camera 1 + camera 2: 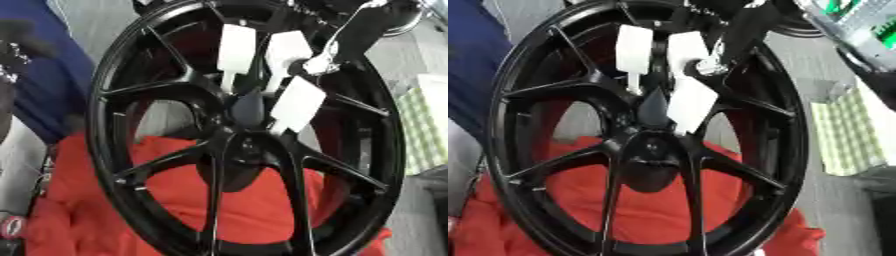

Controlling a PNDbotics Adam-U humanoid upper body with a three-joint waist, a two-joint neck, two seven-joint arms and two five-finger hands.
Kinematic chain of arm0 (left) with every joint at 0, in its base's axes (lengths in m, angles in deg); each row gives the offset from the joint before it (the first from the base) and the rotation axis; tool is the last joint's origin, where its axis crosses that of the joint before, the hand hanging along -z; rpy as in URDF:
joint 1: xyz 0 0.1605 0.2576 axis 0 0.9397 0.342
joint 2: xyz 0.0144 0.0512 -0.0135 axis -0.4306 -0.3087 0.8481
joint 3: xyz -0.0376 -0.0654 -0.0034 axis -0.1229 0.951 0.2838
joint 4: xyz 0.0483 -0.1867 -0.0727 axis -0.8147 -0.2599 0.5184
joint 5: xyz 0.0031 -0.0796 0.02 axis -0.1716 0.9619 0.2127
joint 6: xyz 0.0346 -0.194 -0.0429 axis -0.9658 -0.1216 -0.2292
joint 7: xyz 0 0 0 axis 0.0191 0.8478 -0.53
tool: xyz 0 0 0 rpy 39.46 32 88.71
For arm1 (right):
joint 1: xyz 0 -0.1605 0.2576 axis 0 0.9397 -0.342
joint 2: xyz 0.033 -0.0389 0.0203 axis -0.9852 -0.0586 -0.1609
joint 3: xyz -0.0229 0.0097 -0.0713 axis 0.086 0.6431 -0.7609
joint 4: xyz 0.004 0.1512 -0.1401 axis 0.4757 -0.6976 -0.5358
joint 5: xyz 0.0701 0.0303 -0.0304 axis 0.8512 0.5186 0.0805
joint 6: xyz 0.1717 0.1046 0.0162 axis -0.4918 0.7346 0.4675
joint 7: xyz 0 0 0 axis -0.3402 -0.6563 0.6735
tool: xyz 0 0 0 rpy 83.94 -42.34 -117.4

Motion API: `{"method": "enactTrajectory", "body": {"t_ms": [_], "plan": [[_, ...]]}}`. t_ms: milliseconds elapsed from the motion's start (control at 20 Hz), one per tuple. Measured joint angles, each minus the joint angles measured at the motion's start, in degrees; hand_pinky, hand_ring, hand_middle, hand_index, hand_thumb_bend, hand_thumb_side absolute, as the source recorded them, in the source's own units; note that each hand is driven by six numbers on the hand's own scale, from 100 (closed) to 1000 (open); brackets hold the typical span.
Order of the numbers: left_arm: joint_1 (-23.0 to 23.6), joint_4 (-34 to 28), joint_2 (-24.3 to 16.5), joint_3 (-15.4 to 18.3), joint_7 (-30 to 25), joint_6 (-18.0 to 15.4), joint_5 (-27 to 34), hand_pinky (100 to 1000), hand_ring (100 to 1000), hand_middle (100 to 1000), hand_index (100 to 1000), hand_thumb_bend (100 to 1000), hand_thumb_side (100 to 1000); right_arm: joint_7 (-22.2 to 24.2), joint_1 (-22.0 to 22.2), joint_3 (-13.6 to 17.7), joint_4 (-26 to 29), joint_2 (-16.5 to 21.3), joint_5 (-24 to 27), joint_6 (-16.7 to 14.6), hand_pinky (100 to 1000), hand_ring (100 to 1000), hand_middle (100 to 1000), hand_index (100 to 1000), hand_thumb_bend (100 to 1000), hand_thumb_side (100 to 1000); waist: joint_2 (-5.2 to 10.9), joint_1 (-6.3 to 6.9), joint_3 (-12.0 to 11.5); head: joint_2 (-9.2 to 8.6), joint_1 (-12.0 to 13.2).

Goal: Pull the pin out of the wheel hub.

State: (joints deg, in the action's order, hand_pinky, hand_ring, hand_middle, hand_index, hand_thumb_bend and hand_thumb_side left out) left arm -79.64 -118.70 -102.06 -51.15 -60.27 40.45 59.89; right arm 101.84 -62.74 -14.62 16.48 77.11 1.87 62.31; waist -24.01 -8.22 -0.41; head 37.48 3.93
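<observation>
A black wheel hub (245, 140) lies flat and fills the frame, resting on red cloth (192, 200). The right hand (677, 65) reaches in from the upper right, its white fingers (297, 102) closed round a dark pointed pin (654, 110) at the hub's centre. Only the right eye view shows a green-lit grey box (859, 20) at upper right; a checked pad (846, 135) lies at right.
</observation>
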Motion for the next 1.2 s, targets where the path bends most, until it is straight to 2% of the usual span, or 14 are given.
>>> {"method": "enactTrajectory", "body": {"t_ms": [250,500,800,1000,1200], "plan": [[0.0,0.0,0.02,0.0,-0.03,0.03,0.0,847,608,536,734,100,664,-0.63,0.01,0.02,-0.69,-0.37,-0.15,0.63,786,865,615,716,275,100,-0.1,-0.03,-0.17,-0.09,-0.01],[0.0,0.0,0.03,0.0,-0.17,0.16,-0.02,848,608,537,734,100,664,-2.59,-0.03,0.19,-0.66,-0.75,1.52,2.22,729,790,406,505,279,100,-0.1,-0.06,-0.21,-0.07,-0.01],[0.07,0.0,0.04,0.0,-0.41,0.25,-0.02,848,610,537,733,100,664,-7.44,-0.5,0.83,-0.67,-1.12,2.54,3.48,630,597,178,297,330,100,-0.08,-0.09,-0.21,-0.06,-0.06],[0.3,0.0,0.04,0.0,-0.43,0.26,-0.02,848,610,538,733,100,660,-10.65,-0.8,1.82,-0.68,-1.21,1.14,4.37,642,579,158,281,344,100,0.04,-0.08,0.02,0.16,-0.06],[0.79,0.0,0.04,0.03,-0.4,0.27,-0.02,848,611,538,733,100,657,-10.54,-1.0,4.03,0.77,-0.24,-1.0,4.74,669,577,155,279,338,100,0.91,0.12,1.14,0.34,0.18]]}}
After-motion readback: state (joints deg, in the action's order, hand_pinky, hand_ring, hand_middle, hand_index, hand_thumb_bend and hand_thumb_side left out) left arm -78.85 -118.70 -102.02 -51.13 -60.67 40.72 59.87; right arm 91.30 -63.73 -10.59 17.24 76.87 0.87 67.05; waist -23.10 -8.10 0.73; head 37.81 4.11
